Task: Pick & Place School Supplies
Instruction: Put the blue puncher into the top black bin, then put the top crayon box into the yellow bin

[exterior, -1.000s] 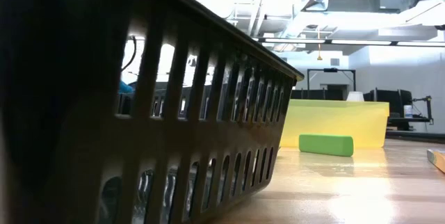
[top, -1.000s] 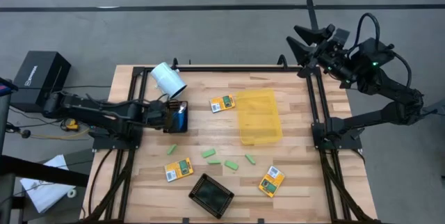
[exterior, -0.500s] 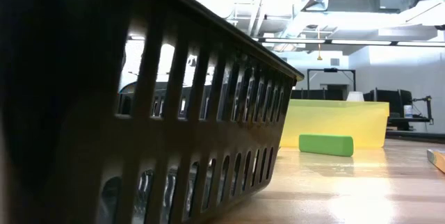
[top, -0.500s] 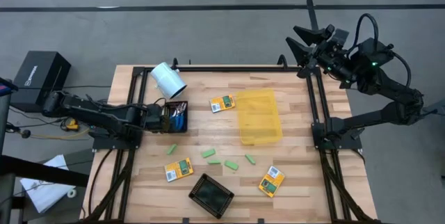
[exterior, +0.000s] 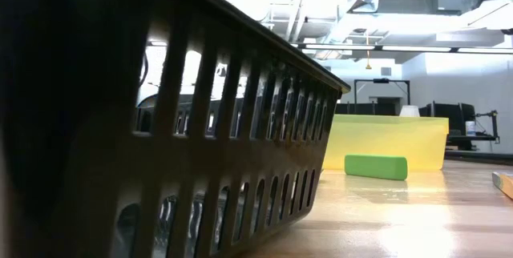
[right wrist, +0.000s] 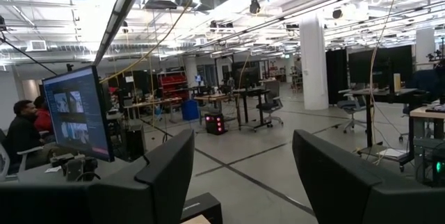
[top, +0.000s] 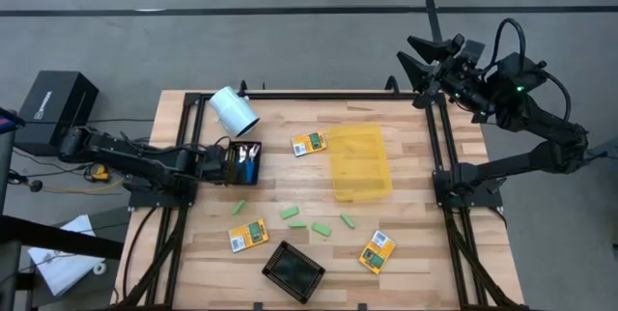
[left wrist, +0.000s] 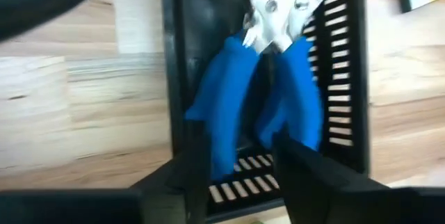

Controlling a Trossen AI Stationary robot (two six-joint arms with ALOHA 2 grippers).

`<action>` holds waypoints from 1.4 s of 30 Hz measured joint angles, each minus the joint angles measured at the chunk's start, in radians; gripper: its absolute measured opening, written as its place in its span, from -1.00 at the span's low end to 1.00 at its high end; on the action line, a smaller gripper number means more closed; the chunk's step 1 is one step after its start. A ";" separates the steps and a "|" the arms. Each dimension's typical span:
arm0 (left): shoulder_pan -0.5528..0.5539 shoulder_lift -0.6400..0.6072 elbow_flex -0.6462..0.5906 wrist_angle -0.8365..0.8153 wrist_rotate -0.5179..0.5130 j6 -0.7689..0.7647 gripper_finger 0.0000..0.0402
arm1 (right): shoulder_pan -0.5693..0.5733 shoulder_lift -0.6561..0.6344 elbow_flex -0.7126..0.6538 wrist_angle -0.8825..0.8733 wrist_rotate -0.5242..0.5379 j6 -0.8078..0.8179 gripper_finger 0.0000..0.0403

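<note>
Since a second ago the left gripper (left wrist: 240, 165) has let the blue-handled tool (left wrist: 261, 99) drop into the black tray (top: 240, 162), jaws now parted and empty, so it should back out straight, while the right gripper (right wrist: 243, 175) waits partly open off the table.

A pair of blue-handled pliers (left wrist: 268, 92) lies inside a black slotted tray (left wrist: 341, 78) on the wooden table (left wrist: 76, 113). The left gripper (left wrist: 240, 161) is parted, holding nothing.

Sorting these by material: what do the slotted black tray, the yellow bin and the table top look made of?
Black tray: likely moulded plastic, matte, with evenly cut slots. Yellow bin: translucent plastic, somewhat glossy; the boards show through it. Table top: wood planks, visible grain and joints, light sheen.
</note>
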 joint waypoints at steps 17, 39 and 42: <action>0.000 -0.279 0.040 0.576 -0.275 0.550 -0.21 | 0.001 0.002 0.000 0.070 -0.055 0.003 0.17; 0.049 -0.259 0.041 0.980 0.139 0.819 -0.35 | 0.025 0.216 0.000 -0.164 -0.193 0.353 0.17; 0.094 -0.241 0.040 0.973 0.169 0.819 -0.37 | -0.033 0.232 0.000 -0.186 -0.193 0.387 0.17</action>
